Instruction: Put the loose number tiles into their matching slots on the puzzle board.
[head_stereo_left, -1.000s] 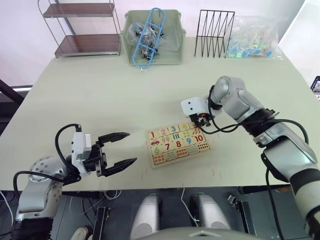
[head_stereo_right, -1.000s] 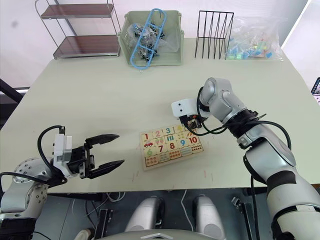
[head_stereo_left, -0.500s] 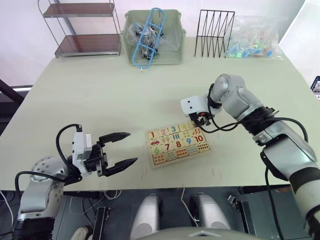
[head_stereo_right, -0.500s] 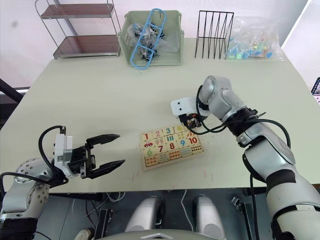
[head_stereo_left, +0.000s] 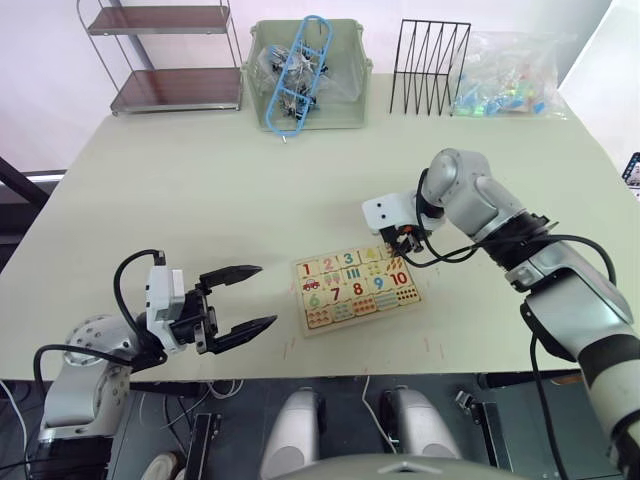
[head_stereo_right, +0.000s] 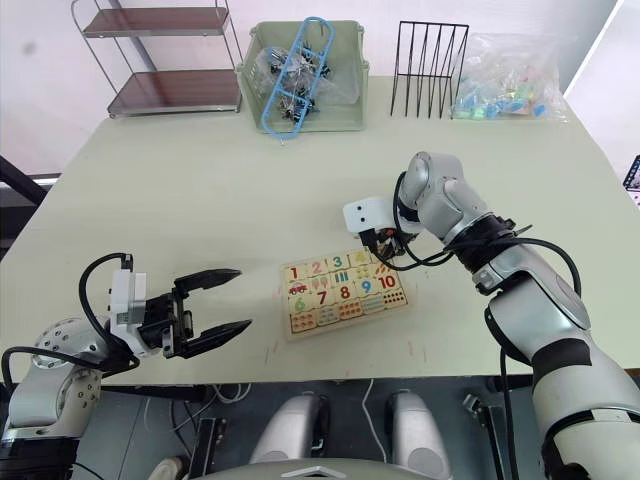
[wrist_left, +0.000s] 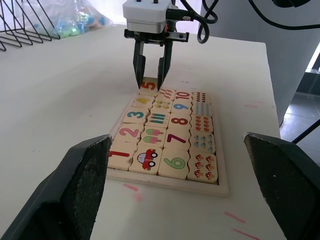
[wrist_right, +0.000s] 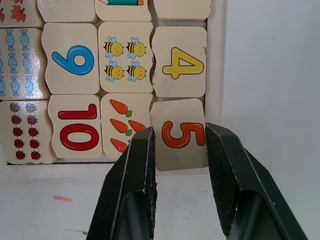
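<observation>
**Tile 5 at the corner slot, right gripper astride it**

On my left, the left gripper (head_stereo_left: 243, 298) hung just over the near edge of the table (head_stereo_left: 200, 190), its two black fingers spread wide and holding nothing. It sat well apart from the puzzle board (head_stereo_left: 355, 287), which lay flat near the table's front, a little right of centre and slightly skewed.

I could read the board best from the left wrist camera. The row of number tiles ran red 1 (wrist_left: 121, 156), pink 2 (wrist_left: 130, 133), green 3 (wrist_left: 136, 116) and yellow 4 (wrist_left: 143, 101), all seated in their slots beside the picture squares. The orange 5 tile (wrist_right: 180, 134) was at the last slot of that row, at the board's far right corner. In the right wrist camera it looked a touch crooked and overlapped the board's rim, so I could not tell whether it was fully seated.

The right gripper (wrist_right: 181, 150) pointed straight down over that corner, one finger either side of the 5 tile. The fingers (wrist_right: 137, 165) stood close against the tile's edges, but I could not tell whether they were pressing on it or had let go.

Along the far edge of the table stood a wire shelf (head_stereo_left: 165, 55), a green bin (head_stereo_left: 305, 80), a black wire rack (head_stereo_left: 430, 65) and a clear bag (head_stereo_left: 510, 75) of coloured bits.
</observation>
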